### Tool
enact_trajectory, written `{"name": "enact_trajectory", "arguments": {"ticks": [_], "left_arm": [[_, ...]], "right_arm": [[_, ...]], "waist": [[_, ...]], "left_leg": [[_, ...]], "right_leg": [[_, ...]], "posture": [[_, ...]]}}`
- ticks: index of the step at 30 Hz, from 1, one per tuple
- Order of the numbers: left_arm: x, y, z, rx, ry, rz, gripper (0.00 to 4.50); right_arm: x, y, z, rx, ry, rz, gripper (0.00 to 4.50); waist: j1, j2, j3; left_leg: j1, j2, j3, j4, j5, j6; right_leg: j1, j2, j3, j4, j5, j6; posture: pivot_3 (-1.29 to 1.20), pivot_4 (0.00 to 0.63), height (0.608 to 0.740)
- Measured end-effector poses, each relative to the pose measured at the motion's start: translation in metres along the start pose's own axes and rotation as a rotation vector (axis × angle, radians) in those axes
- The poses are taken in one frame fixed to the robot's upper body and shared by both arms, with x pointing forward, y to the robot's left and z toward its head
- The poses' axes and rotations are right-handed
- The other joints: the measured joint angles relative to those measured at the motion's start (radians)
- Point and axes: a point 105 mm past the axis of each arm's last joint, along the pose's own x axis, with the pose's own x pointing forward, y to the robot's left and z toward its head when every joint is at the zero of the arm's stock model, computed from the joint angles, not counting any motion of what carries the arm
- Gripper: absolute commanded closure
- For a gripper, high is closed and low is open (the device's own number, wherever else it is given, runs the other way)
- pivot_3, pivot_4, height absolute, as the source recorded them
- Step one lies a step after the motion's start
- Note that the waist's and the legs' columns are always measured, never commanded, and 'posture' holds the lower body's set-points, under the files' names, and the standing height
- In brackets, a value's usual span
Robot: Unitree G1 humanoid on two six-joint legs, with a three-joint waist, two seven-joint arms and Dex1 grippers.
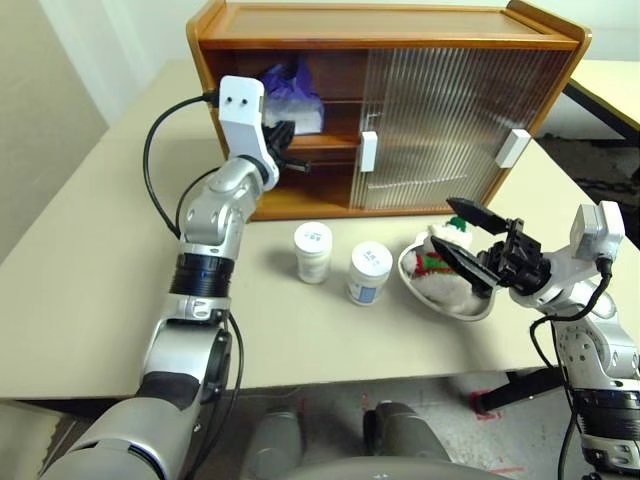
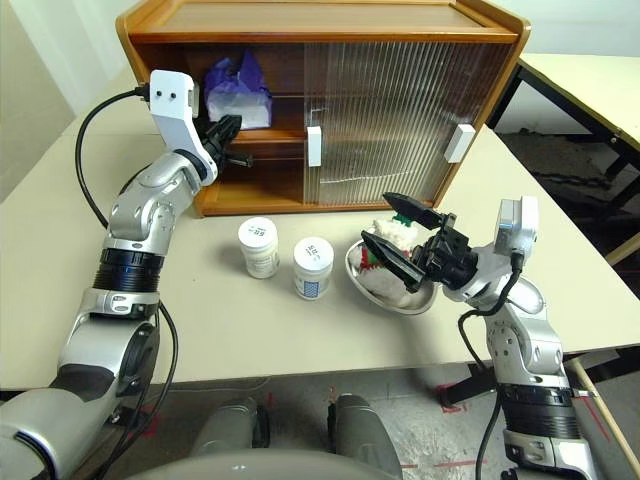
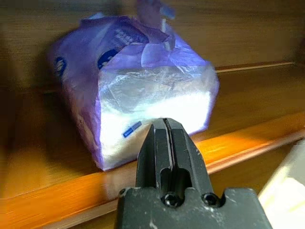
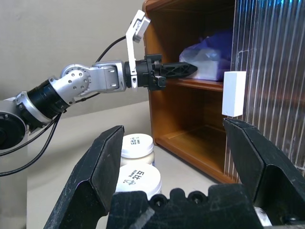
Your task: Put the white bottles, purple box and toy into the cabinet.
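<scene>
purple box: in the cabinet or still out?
In. The purple box sits on the inner shelf of the cabinet, behind the open left side; the shut left gripper points at it from the shelf edge.

A robotics laboratory or test room. A plain beige table [image 1: 90, 300] carries a small staged wooden cabinet [image 1: 380, 30] and props; a second identical table [image 2: 590, 85] stands behind on black legs. Red tape marks [image 2: 455, 392] lie on the speckled grey floor [image 2: 440, 430], beside bare pale walls [image 4: 71, 33].
</scene>
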Motion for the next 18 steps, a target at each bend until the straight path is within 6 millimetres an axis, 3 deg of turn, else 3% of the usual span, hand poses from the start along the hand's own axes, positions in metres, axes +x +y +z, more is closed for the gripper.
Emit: {"name": "enact_trajectory", "arguments": {"ticks": [9, 12, 16, 18], "left_arm": [[0.002, -0.001, 0.016, -0.020, -0.067, -0.034, 4.46], [-0.009, -0.009, 0.021, -0.025, -0.095, -0.087, 4.46], [-0.027, -0.011, 0.008, -0.040, -0.047, -0.133, 4.46], [-0.041, -0.009, -0.002, -0.039, 0.008, -0.176, 3.83]], "right_arm": [[0.002, 0.000, 0.000, 0.000, -0.003, 0.005, 0.00], [0.002, 0.000, 0.000, -0.001, -0.002, 0.005, 0.00], [0.002, 0.000, 0.001, -0.005, 0.003, 0.008, 0.00], [0.001, 0.000, 0.002, -0.007, 0.006, 0.012, 0.00]], "waist": [[-0.002, 0.000, 0.000], [-0.003, 0.000, 0.000], [-0.002, 0.001, 0.000], [-0.003, 0.001, 0.000]], "left_leg": [[0.000, 0.001, 0.000, 0.000, 0.000, 0.000], [0.000, 0.001, 0.000, 0.000, 0.000, 0.000], [0.000, 0.002, 0.000, -0.001, 0.000, 0.000], [0.000, 0.002, 0.000, 0.000, 0.000, 0.000]], "right_leg": [[0.000, 0.001, 0.000, 0.000, 0.000, -0.001], [0.000, 0.000, 0.000, 0.000, 0.001, -0.001], [-0.001, 0.001, 0.000, 0.001, 0.001, -0.002], [-0.001, 0.001, 0.000, 0.002, 0.001, -0.002]], "posture": [[0.08, 0.000, 0.740], [0.09, 0.000, 0.740], [0.10, 0.000, 0.740], [0.10, 0.000, 0.740]]}}
